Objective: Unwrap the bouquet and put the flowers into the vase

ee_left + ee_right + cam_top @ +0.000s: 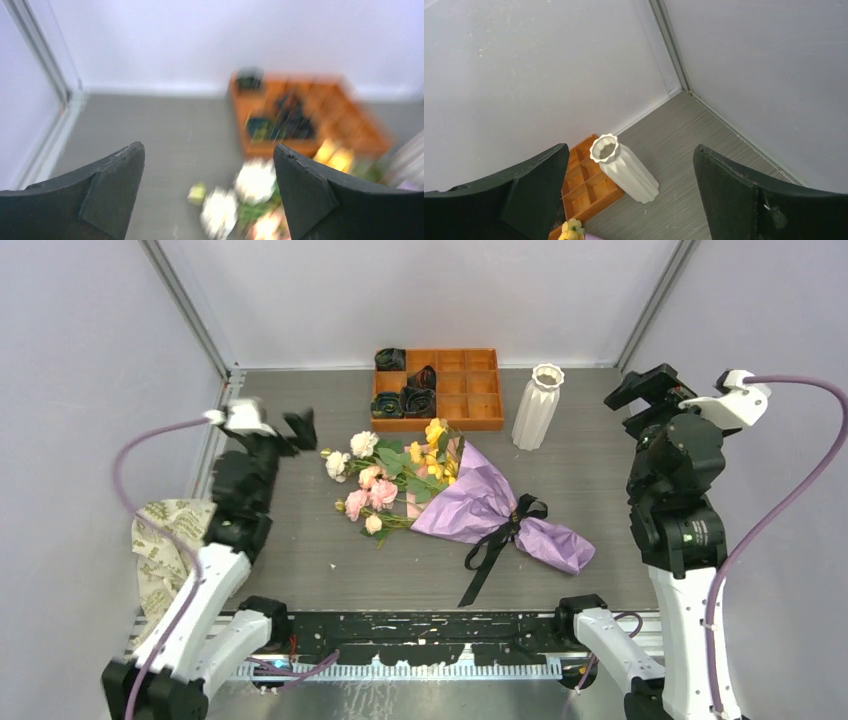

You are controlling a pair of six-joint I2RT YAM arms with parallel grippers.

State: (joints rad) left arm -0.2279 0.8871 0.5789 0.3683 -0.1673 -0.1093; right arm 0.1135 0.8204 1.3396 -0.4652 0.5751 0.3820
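Bouquet [470, 502] lies wrapped near the orange tray [470, 400], vase [537, 405] upright beside it. Left gripper [208, 152] and right gripper [630, 150] gape empty.

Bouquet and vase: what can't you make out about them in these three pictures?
- Top view: stems of the bouquet are hidden inside its purple paper; the knot of the black ribbon is too small to read.
- Left wrist view: blur smears the flowers and the orange tray; the rest is cut off by the lower edge.
- Right wrist view: the inside of the vase is hidden by its own neck; only one yellow bloom clears the lower edge.
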